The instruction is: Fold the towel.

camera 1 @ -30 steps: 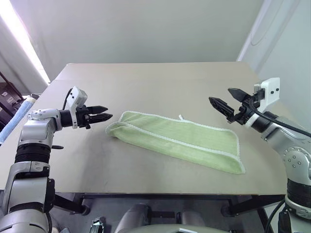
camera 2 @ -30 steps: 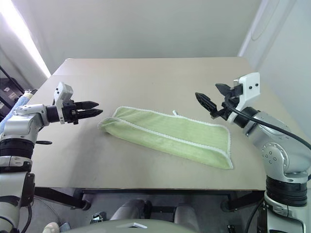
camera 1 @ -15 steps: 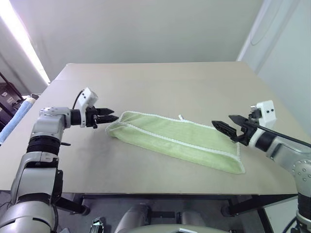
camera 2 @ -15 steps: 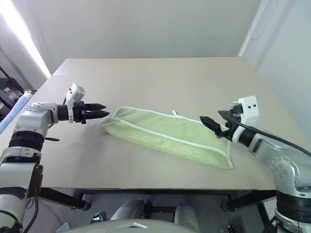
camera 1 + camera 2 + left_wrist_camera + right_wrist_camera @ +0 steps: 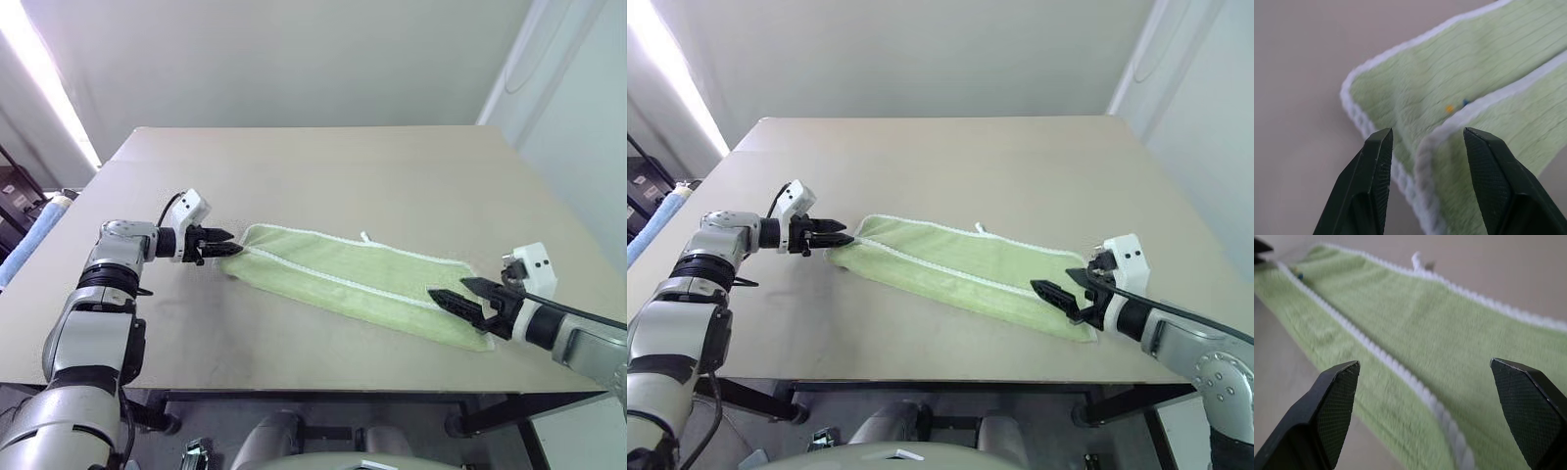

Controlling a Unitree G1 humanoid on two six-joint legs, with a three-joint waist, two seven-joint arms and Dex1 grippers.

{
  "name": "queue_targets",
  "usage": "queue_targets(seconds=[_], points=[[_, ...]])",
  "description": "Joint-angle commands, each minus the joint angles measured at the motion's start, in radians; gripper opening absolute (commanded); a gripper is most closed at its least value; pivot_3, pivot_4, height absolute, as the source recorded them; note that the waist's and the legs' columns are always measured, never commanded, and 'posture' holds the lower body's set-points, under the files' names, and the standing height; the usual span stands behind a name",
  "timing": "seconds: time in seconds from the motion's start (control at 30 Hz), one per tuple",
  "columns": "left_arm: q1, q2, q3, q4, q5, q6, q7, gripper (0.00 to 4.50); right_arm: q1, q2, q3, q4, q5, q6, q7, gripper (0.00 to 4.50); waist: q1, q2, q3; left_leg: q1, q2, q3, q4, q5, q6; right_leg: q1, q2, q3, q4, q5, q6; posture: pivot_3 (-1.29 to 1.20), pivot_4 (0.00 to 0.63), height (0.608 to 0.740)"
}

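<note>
No legible text, label, brand, number or sign on anything in view.

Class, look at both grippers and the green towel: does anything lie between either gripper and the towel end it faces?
Nothing visible does. The left gripper, open, is at one end of the towel; the right gripper, wide open, is at the other end. Only bare table surrounds them.

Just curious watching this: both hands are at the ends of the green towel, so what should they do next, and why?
Probably close on the ends. The left hand stands open around the towel edge, the right hand wide open at the other end; neither grips yet.
</note>
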Motion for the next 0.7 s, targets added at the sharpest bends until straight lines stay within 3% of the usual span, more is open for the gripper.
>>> queue_targets(seconds=[0.03, 0.7], points=[[-0.034, 0.017, -0.003, 0.0, 0.024, -0.008, -0.035, 2.42, 0.009, -0.024, -0.008, -0.031, 0.004, 0.005, 0.006, 4.46, -0.003, 0.0, 0.0, 0.0, 0.0, 0.0, 0.0, 0.0, 0.0, 0.0, 0.0, 0.0, 0.0, 0.0, 0.0, 0.0, 0.0, 0.706], [-0.043, -0.002, 0.009, 0.02, 0.08, -0.023, -0.009, 2.42, 0.079, -0.053, 0.017, 0.023, -0.087, -0.007, 0.028, 4.46, 0.0, -0.004, -0.001, 0.0, 0.0, 0.0, 0.0, 0.0, 0.0, 0.0, 0.0, 0.0, 0.0, 0.0, 0.0, 0.0, 0.0, 0.706]])
